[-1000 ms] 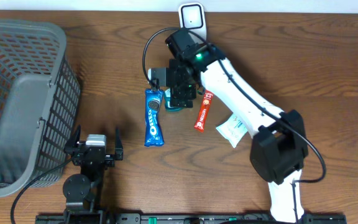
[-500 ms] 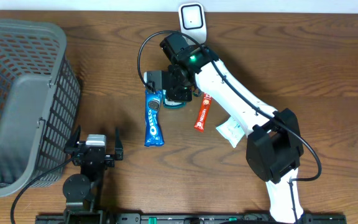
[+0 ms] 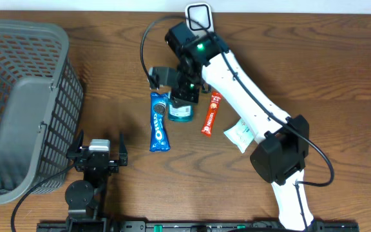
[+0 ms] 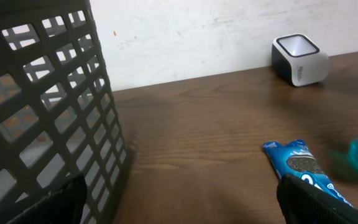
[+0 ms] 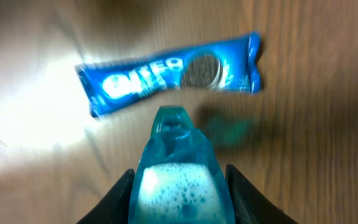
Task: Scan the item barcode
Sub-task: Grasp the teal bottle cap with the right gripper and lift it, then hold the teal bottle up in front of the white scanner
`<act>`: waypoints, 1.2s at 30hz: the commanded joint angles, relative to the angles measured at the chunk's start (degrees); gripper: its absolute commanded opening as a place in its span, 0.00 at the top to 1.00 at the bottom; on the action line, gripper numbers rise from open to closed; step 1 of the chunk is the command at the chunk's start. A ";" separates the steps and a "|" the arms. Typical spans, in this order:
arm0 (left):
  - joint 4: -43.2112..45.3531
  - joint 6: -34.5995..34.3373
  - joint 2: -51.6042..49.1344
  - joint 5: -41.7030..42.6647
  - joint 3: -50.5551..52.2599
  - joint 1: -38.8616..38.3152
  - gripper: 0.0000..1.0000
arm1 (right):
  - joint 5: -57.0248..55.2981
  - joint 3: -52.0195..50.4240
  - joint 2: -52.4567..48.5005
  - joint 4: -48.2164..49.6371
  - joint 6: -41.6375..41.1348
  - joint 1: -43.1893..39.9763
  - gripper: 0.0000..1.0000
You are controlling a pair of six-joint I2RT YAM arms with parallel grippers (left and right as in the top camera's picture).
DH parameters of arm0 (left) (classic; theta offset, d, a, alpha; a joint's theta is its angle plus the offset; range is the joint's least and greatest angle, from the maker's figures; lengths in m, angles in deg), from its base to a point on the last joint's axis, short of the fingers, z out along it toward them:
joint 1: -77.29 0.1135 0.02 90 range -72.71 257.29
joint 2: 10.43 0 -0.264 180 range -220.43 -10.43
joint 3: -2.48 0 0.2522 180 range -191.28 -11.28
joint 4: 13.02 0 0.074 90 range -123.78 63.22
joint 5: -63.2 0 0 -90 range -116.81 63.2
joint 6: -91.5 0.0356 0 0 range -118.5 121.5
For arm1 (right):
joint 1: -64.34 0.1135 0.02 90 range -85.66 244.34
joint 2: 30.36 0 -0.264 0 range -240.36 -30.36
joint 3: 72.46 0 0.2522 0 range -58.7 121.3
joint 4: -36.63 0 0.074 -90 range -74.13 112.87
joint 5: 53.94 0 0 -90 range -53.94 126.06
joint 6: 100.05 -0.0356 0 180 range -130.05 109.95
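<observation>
white right arm [image 3: 240, 87] with black joints, green light [image 3: 201, 46], looped black cable [image 3: 144, 45]; all-black left arm [image 3: 90, 169]

A blue Oreo packet [image 3: 159, 122] lies lengthwise on the wooden bench [image 3: 340, 77]. Just right of its upper end a teal bottle [image 3: 180, 113] is held off the bench, its top covered by the right hand [image 3: 181, 98] on the white arm. Farther right of the packet lie a red stick sachet [image 3: 210, 116] and then a white sachet [image 3: 239, 135]. Beyond the packet's top end, at the bench's far edge, sits a white scanner [image 3: 198, 16]. Left of the packet, nearer the front, the left hand [image 3: 98, 152] rests with fingers spread; a grey mesh basket [image 3: 69, 116] stands farther left.
</observation>
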 commanded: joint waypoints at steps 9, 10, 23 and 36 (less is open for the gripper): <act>-2.12 -0.70 0.39 -0.07 0.87 0.20 0.02 | 35.82 8.63 1.16 -9.46 -17.14 -3.96 0.83; -2.12 -0.70 0.39 -0.07 0.87 0.20 0.02 | 37.90 8.63 1.16 -9.44 -17.97 -4.48 0.83; -2.12 -0.70 0.39 -0.07 0.87 0.20 0.02 | 50.23 8.63 1.16 -9.51 -19.21 -8.81 0.81; -2.12 -0.70 0.39 -0.07 0.87 0.20 0.02 | 28.72 8.63 1.16 -0.57 -18.71 -8.74 0.90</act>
